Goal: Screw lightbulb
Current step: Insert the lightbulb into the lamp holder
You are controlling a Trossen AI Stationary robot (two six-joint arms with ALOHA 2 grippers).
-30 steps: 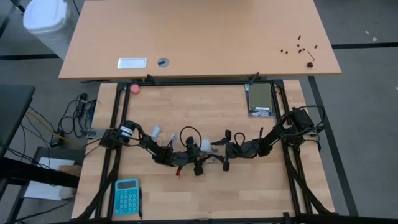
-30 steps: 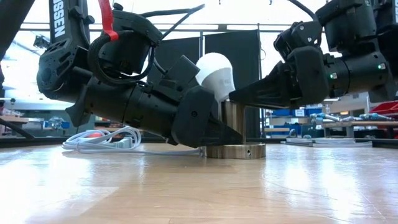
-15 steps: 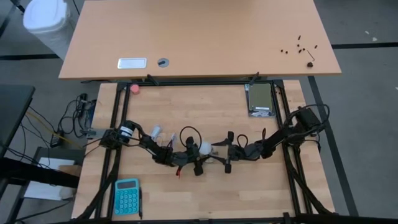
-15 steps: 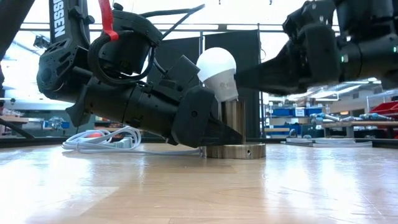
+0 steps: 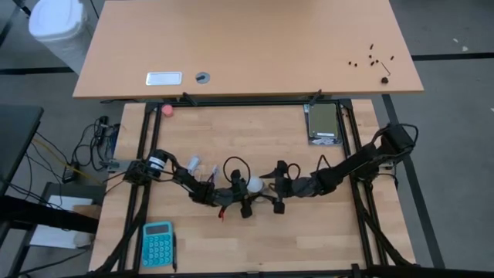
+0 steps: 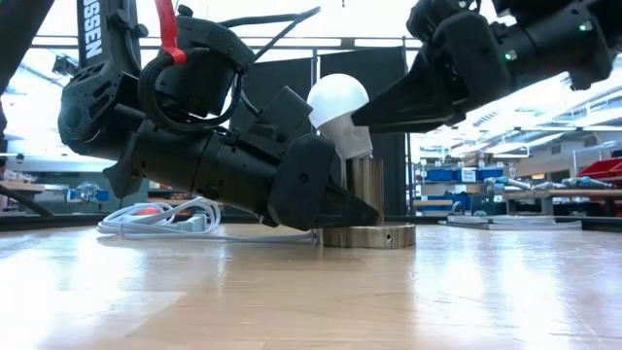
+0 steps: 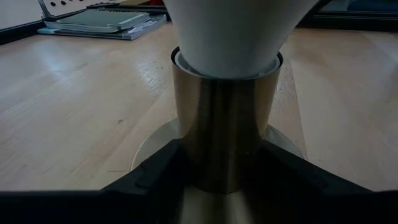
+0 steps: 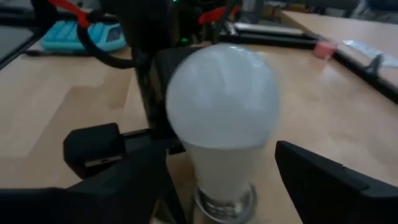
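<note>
The white frosted lightbulb (image 6: 338,102) stands upright with its base in a silvery socket cylinder (image 6: 365,190), which rises from a round disc (image 6: 374,236) on the wooden table. It also shows in the high view (image 5: 254,184) and the right wrist view (image 8: 221,106). My left gripper (image 7: 227,165) lies low at the table, shut on the socket (image 7: 227,124). My right gripper (image 8: 224,180) is open, slanting down from the table's right. Its fingers stand on either side of the bulb's neck; I cannot tell whether one of them touches it. My left gripper pinches the socket cylinder's lower part (image 7: 186,155) between its two fingers, one on each side. The fingers come level from the table's left, just above the disc. The socket stands upright on its disc on the table.
A white cord (image 6: 155,219) lies behind the left arm. A teal calculator (image 5: 157,243) lies at the near left, a pink ball (image 5: 167,110) at the far left, and a grey device (image 5: 323,123) at the far right. A second table (image 5: 247,46) stands beyond.
My right gripper has risen from the level of the bulb's neck and tipped, so its fingers now slant down at the bulb. Its arm has stretched out toward the table's right edge. The bulb has stayed in the socket and my left gripper has kept still.
</note>
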